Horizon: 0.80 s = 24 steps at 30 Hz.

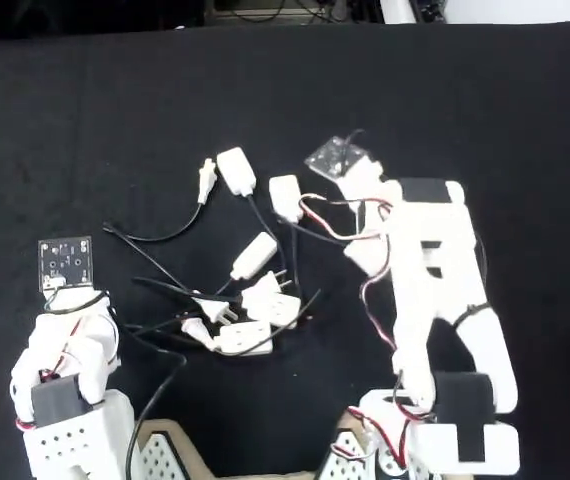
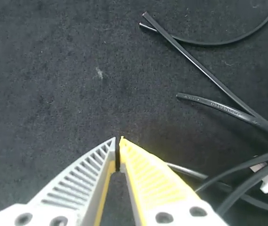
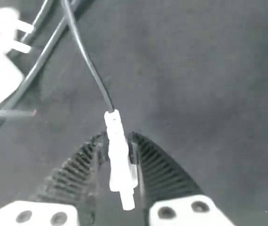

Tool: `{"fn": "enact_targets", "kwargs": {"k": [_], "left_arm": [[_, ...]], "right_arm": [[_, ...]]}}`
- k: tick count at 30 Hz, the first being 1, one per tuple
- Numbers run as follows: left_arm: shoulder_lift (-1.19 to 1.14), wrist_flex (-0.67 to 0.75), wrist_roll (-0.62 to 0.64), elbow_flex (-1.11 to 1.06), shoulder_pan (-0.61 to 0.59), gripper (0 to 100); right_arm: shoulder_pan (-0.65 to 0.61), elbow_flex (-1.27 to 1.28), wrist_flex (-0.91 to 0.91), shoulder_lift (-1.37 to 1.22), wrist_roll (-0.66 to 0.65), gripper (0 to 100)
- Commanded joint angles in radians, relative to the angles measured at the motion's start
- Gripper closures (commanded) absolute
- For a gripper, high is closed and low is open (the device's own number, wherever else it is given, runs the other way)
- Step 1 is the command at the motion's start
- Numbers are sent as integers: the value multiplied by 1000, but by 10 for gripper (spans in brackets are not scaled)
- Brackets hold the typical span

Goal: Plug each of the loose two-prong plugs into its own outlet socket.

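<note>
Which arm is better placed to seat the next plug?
Right. The right hand is shut on a plug; the left hand is shut on nothing, over bare cloth beside loose cords.

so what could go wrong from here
1. The right pincer grips a white connector whose black cord runs back toward the tangle; lifting it could drag other pieces along.
2. The left pincer is shut on nothing over bare cloth, so nothing steadies the mating piece, which may slide when pushed.
</note>
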<state>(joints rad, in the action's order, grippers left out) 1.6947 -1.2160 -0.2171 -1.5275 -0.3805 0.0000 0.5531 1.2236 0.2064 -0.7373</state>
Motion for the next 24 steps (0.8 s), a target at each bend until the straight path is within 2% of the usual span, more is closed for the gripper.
{"fn": "enact_targets", "kwargs": {"k": [1, 5, 11, 18, 22, 24], "left_arm": [[2, 41, -5, 15, 10, 970], [2, 48, -5, 12, 10, 970], [2, 49, -3, 19, 12, 970], [2, 212, 14, 62, 12, 970], [2, 272, 123, 182, 22, 970], [2, 299, 158, 228, 74, 970]], "right_arm": [[-18, 94, -157, 28, 43, 987], [-40, 180, -256, -19, 38, 987], [-44, 127, -152, -4, 43, 987], [-49, 5, 92, 311, 64, 987], [-52, -21, 189, 503, 64, 987], [-52, -24, 219, 584, 64, 987]]}}
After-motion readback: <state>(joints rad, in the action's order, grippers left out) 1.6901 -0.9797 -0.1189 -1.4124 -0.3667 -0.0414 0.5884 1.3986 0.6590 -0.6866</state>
